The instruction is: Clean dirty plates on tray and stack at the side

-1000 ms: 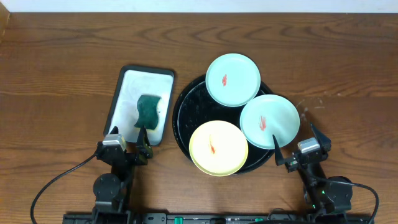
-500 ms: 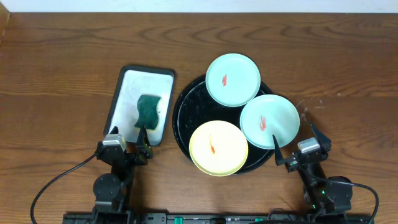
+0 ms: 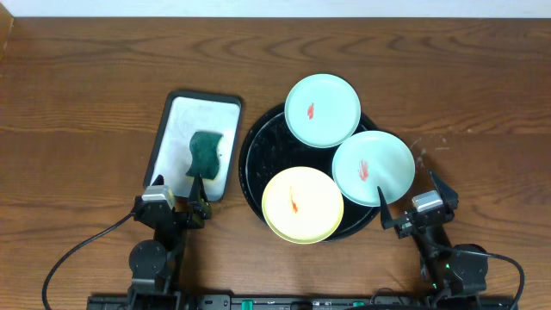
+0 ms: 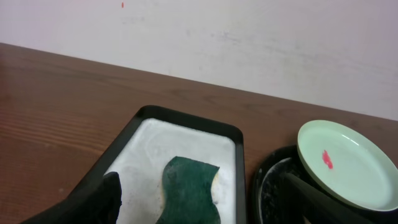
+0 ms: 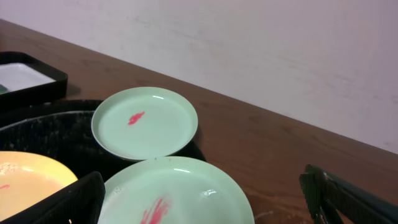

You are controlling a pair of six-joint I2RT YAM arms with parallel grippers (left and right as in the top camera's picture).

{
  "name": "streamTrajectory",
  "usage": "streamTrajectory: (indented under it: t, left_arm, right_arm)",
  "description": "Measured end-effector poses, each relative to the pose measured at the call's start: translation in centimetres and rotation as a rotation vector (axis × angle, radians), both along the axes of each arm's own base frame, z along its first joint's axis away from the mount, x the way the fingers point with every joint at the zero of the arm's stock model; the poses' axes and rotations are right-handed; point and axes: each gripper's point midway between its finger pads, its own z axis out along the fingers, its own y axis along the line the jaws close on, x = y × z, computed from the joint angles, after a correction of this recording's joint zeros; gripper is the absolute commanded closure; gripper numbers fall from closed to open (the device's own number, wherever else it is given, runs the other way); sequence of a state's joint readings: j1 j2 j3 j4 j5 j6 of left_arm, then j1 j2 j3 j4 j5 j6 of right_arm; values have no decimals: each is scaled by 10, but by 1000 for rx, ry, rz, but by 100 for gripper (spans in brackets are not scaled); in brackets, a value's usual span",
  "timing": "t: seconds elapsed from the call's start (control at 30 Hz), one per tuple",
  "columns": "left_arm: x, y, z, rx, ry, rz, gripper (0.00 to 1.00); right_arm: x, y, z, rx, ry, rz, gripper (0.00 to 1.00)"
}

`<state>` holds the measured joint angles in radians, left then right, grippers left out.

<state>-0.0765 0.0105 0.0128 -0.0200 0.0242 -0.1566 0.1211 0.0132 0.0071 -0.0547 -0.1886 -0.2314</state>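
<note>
Three plates rest on the round black tray (image 3: 256,155): a mint-green plate (image 3: 322,109) at the back, a mint-green plate (image 3: 373,168) at the right, and a pale yellow plate (image 3: 302,205) at the front. Each has a red-orange smear. My left gripper (image 3: 176,191) is open and empty at the near end of the white tray, just short of the green sponge (image 3: 205,152). My right gripper (image 3: 406,196) is open and empty, its fingers astride the near right edge of the right mint plate (image 5: 180,196). The back plate (image 5: 144,121) and tray (image 4: 273,186) also show in the wrist views.
A white rectangular dark-rimmed tray (image 3: 176,120) lies left of the black tray and holds the sponge (image 4: 189,190). Bare wooden table lies on the far left, far right and along the back. A pale wall stands behind the table.
</note>
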Motion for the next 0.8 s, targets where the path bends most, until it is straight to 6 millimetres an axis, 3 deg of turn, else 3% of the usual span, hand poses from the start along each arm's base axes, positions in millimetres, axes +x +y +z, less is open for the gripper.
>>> streamTrajectory:
  t: [0.47,0.7,0.8]
  left_arm:
    - [0,-4,3,-3,-10,-23,19]
    - [1,-5,28,-10,-104,-26,19]
    - [-1,-4,46,-10,-105,-26,19]
  right_arm:
    - [0,0,4,2,-16,2,1]
    - [-5,12,31,14,-109,72,1]
    - [-10,14,58,16,-134,89,1]
